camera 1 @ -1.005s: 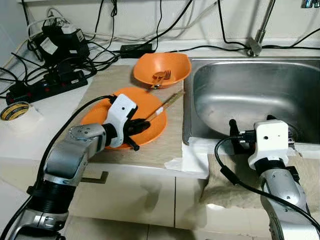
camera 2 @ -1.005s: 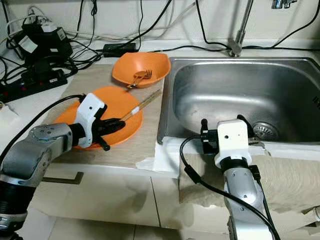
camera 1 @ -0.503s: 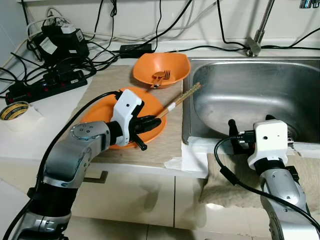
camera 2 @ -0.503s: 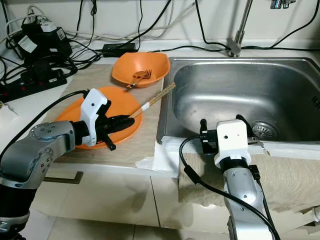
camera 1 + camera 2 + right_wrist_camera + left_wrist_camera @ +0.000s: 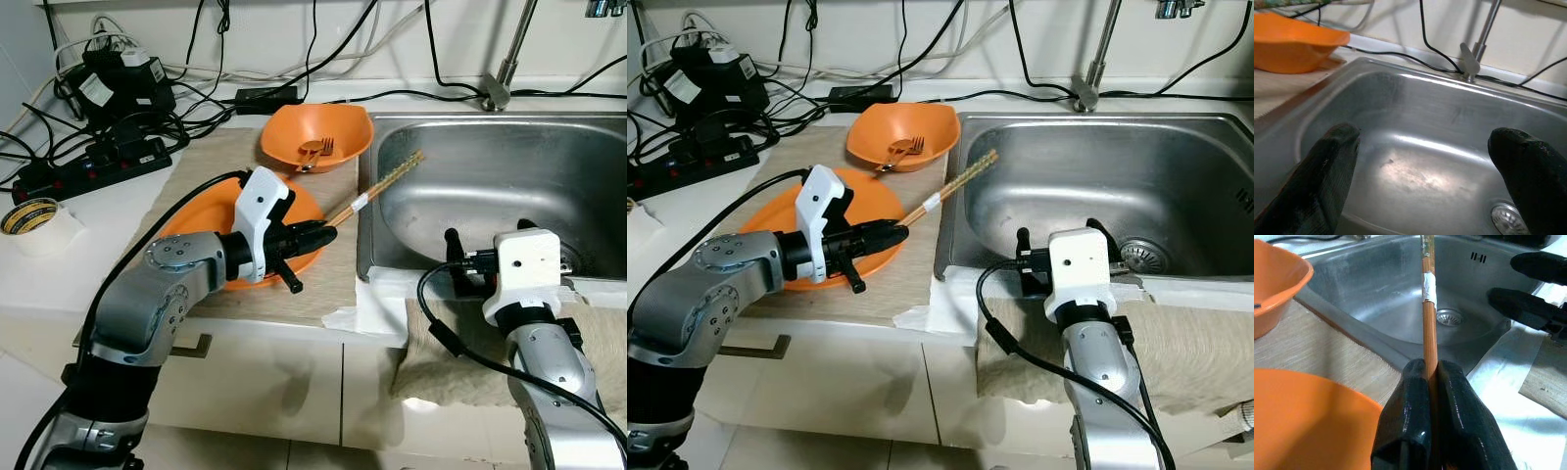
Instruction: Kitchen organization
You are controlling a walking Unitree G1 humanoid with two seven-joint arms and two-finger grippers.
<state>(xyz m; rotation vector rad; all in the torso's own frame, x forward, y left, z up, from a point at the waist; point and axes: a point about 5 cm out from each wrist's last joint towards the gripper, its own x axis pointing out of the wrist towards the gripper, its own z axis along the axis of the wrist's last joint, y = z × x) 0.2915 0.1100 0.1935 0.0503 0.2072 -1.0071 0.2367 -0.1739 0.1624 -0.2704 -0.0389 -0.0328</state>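
Here, left gripper clenched on wooden chopsticks, a slim orange-brown pair bound with a white tape band partway along, ends patterned and reaching out over the steel sink rim, held above the orange plate and beige mat. Further right, right gripper spread wide at the sink's near edge, grasping nothing. No legible writing anywhere.

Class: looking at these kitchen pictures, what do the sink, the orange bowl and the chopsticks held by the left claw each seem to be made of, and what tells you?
Sink: brushed stainless steel, by its grey sheen and soft reflections.
Orange bowl: probably plastic; uniform matte colour, thin rim.
Chopsticks, held in the left claw: seemingly bamboo or wood; tan and dull, with a white tape band.
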